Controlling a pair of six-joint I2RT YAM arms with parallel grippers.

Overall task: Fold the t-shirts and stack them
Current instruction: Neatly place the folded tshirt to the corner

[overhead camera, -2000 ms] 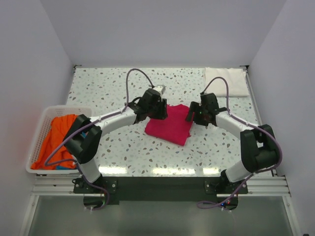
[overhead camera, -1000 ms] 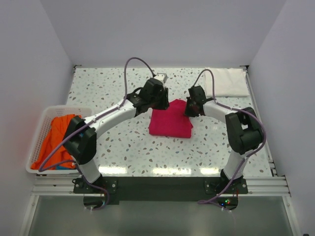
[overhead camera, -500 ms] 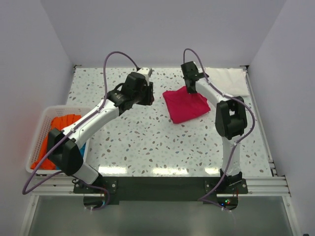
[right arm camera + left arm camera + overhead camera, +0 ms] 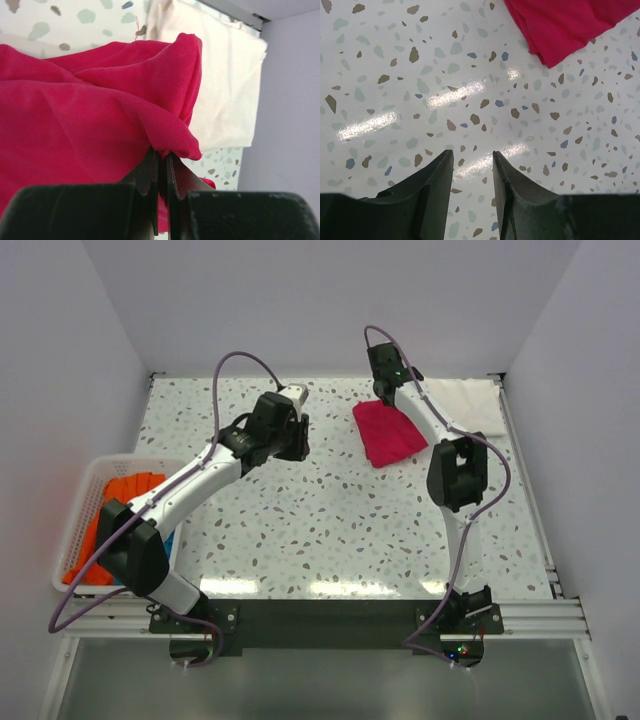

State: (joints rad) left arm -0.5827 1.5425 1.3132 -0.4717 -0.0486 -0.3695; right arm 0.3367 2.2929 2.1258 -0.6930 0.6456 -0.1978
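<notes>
A folded magenta-pink t-shirt lies at the back of the table, one corner lifted by my right gripper, which is shut on the cloth. Its jaws pinch a fold at the far edge. A white folded t-shirt rests in the back right corner, just beyond the pink one. My left gripper hovers open over bare table, left of the pink shirt's corner. In the top view the left gripper sits mid-table. Orange and blue t-shirts lie in the basket.
A white slotted basket hangs off the table's left edge. Walls close in at the back and on both sides. The right arm stretches far along the right side, with its cable looped above.
My right gripper has dragged the pink t-shirt from the table's middle toward the back right, close to the white one. The left gripper has risen and drawn back slightly to the left.
</notes>
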